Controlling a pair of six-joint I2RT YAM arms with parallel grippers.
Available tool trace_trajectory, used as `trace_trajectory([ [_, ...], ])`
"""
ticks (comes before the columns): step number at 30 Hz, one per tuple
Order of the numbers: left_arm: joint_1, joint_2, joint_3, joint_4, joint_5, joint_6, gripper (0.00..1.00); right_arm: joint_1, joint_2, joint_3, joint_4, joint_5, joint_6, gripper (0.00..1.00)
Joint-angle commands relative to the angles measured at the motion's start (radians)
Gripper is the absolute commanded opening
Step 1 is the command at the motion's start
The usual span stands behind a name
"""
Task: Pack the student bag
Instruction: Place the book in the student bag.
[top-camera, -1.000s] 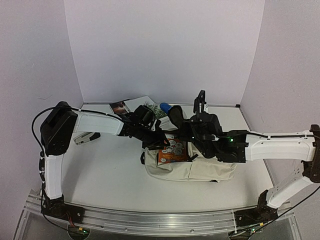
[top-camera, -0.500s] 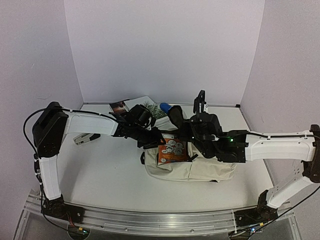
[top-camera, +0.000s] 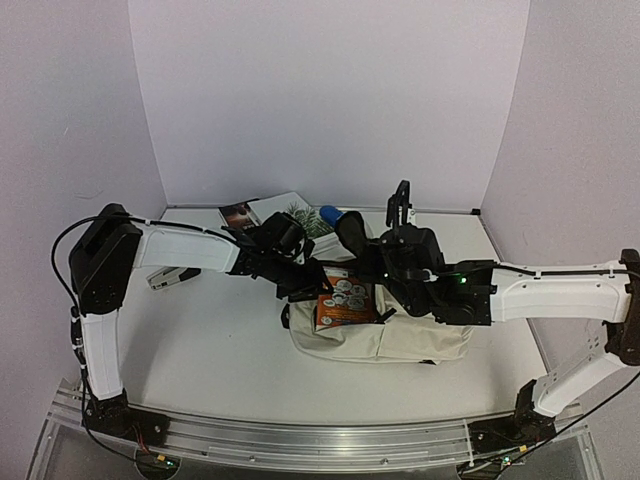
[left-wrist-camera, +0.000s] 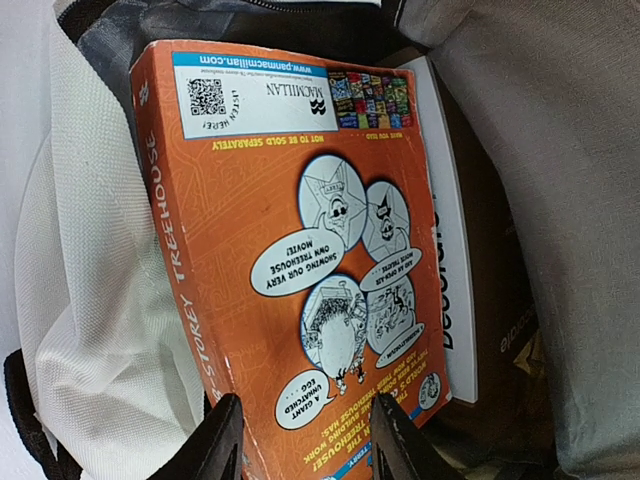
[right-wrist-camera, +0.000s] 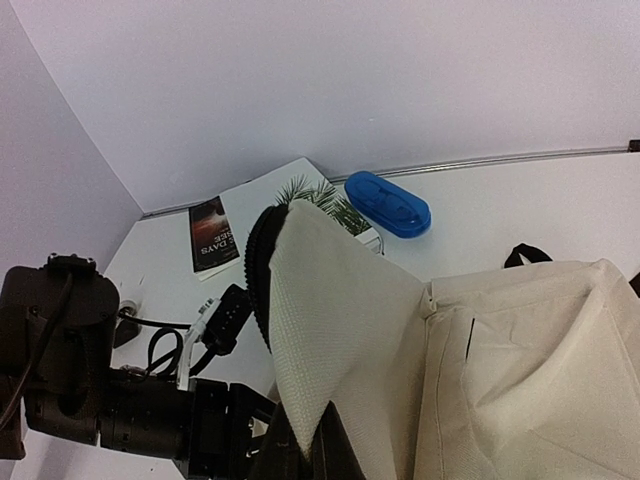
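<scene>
Fabric of student bag pinched in right gripper.

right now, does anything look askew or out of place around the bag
The orange book sits tilted and only partly inside the student bag, its edge lying over a white book in the opening. Nothing looks spilled or damaged.

A book sits in the student bag; magazines lie at its eleven o'clock, a stapler at nine.
</scene>
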Motion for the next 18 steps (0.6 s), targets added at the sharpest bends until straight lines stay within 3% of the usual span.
trace_trajectory([
  [1,0.001,0.011,0.033,-0.001,-0.001,-0.011,0.43,0.000,-0.029,0.030,0.052,0.016,0.006,0.00],
  [7,0.001,0.007,0.017,-0.015,-0.033,-0.008,0.43,0.000,-0.028,0.031,0.052,0.013,0.006,0.00],
  [18,-0.007,0.066,0.082,-0.008,0.038,0.009,0.42,-0.001,-0.024,0.034,0.053,0.008,0.005,0.00],
])
